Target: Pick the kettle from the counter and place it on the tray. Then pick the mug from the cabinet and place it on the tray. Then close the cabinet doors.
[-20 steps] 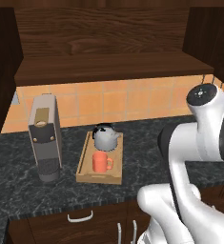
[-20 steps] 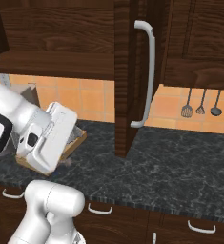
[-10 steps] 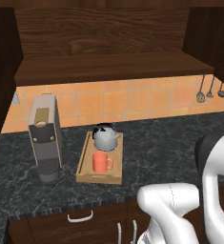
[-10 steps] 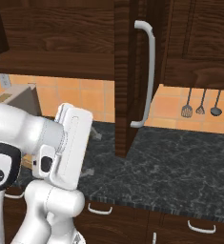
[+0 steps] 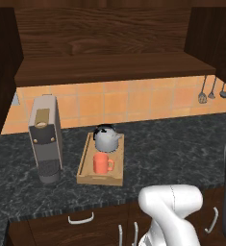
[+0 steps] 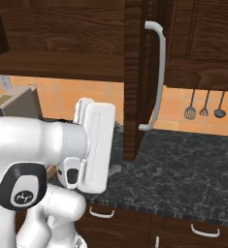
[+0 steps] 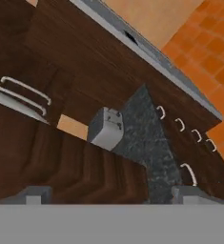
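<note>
Kettle (image 5: 106,139) and mug (image 5: 102,164) are both seated in the tray (image 5: 87,166), mid-worktop beside the coffee machine (image 5: 46,138); kettle at the tray's back end, mug at its front. Placements are judged done; closing the cabinet doors (image 6: 135,77) is the step in hand. Gripper (image 7: 111,193) is seen spread, nothing grasped. Next, the open door by the bar handle (image 6: 155,77) needs to be reached and pushed shut.

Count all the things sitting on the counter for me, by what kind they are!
Kettle: 1
Mug: 1
Tray: 1
Coffee machine: 1
Toaster: 1
Total: 5
The kettle and mug sit in the tray.
</note>
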